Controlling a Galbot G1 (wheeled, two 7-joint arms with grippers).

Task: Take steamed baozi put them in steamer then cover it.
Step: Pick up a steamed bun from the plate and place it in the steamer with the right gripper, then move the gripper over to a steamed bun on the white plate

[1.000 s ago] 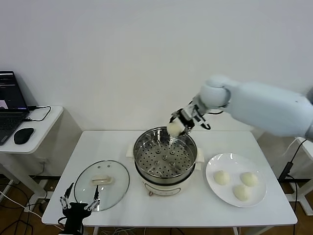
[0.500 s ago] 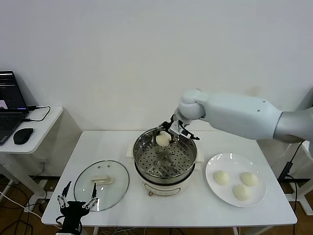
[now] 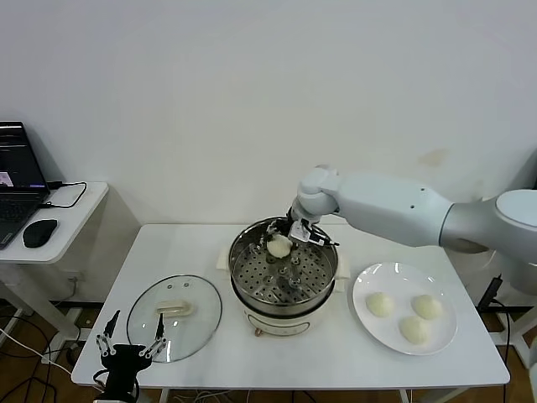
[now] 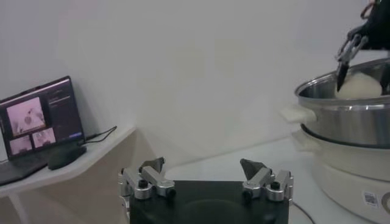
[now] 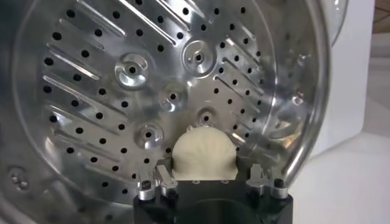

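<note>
My right gripper (image 3: 282, 238) is opening to let go of one cream-white baozi (image 3: 278, 247) low over the far part of the steamer's (image 3: 240, 256) perforated tray. In the right wrist view the baozi (image 5: 203, 155) sits between the fingers (image 5: 162, 177), just above the tray (image 5: 122, 91). Three more baozi (image 3: 380, 304) lie on the white plate (image 3: 394, 277) to the right of the steamer. The glass cover (image 3: 197, 323) with its cream handle lies flat on the table to the steamer's left. My left gripper (image 3: 130, 342) is open and empty, parked off the table's front left edge.
A side table at far left holds a laptop (image 3: 17, 180) and a mouse (image 3: 40, 232). The left wrist view shows the steamer's side (image 4: 347, 115) and the baozi (image 4: 359, 85) above its rim. The white wall stands close behind the table.
My right gripper has carried the baozi from above the steamer's far right rim leftward and down into the pot. The left arm has barely moved.
</note>
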